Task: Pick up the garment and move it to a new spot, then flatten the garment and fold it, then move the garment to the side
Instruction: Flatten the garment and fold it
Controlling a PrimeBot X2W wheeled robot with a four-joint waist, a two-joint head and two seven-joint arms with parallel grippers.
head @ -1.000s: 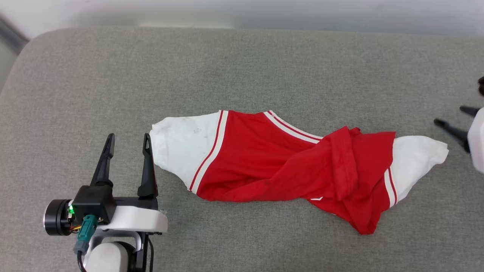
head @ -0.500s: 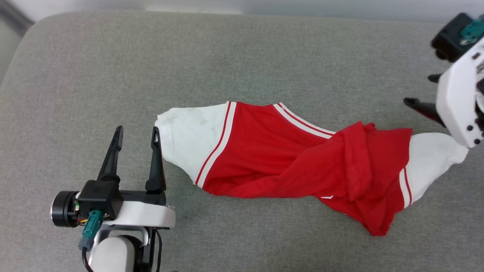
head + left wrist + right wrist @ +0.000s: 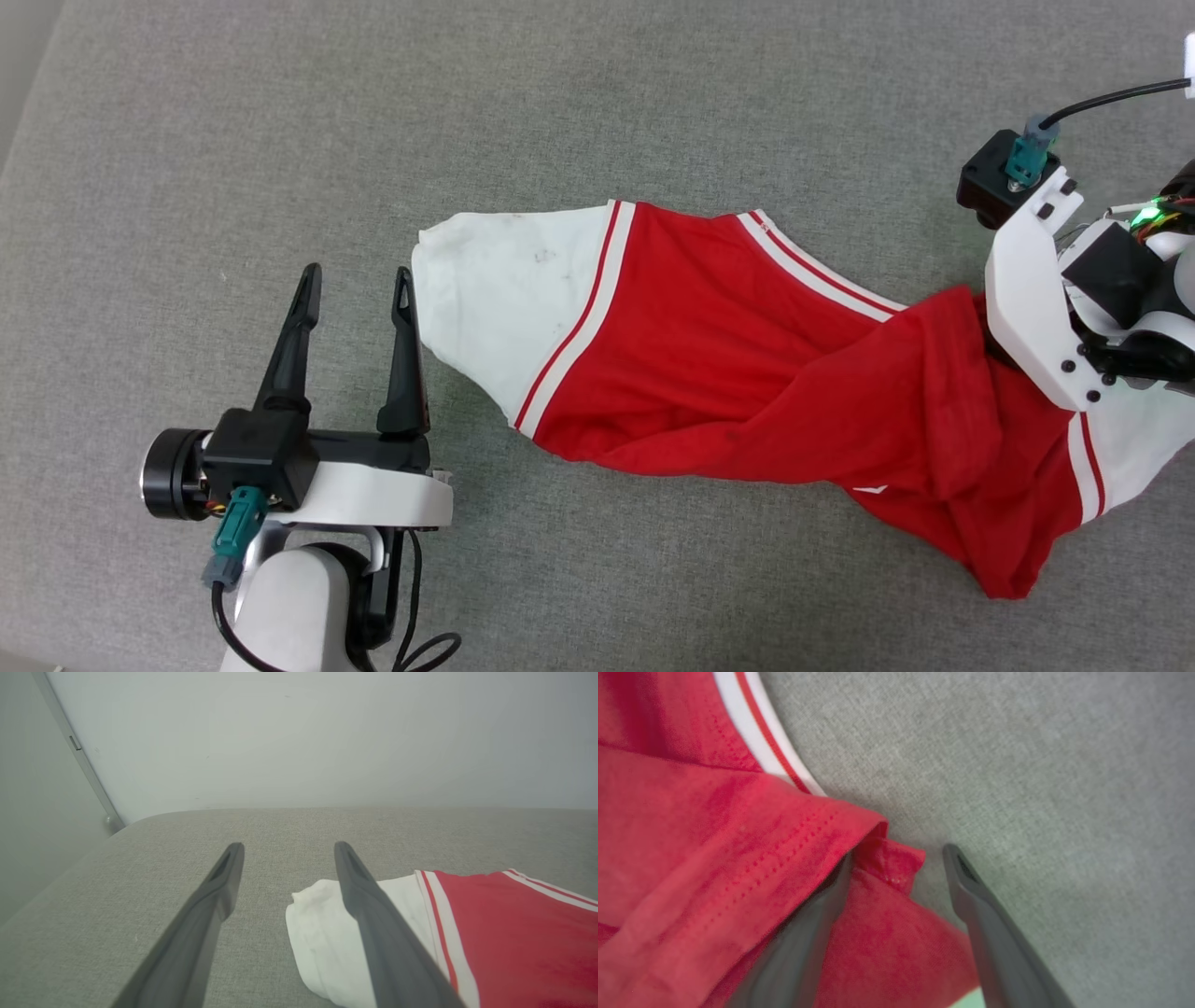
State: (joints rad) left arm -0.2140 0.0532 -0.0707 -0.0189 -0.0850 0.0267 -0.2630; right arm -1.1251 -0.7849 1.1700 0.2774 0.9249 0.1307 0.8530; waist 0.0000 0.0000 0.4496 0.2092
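Observation:
The garment (image 3: 747, 373), red with white sleeves and double white stripes, lies twisted lengthwise on the grey padded surface (image 3: 560, 140). My left gripper (image 3: 356, 273) stands open just left of the white left sleeve (image 3: 504, 289). In the left wrist view the left gripper (image 3: 288, 847) has its right finger (image 3: 373, 914) passing in front of that sleeve's (image 3: 322, 924) edge. My right arm's white wrist bracket (image 3: 1032, 308) hangs over the garment's bunched right end and hides the fingers. My right gripper (image 3: 900, 854) is open: one finger (image 3: 817, 914) is against a red hemmed fold (image 3: 738, 858), the other over the bare grey surface.
A pale wall (image 3: 327, 742) rises behind the surface, whose rounded far-left corner (image 3: 140, 821) shows in the left wrist view. Bare grey surface stretches beyond and in front of the garment. A black cable (image 3: 1111, 93) runs off my right wrist.
The head camera has tipped down and the whole picture has shifted. My right gripper has come in from the right edge onto the garment's right end. The left gripper stays beside the sleeve.

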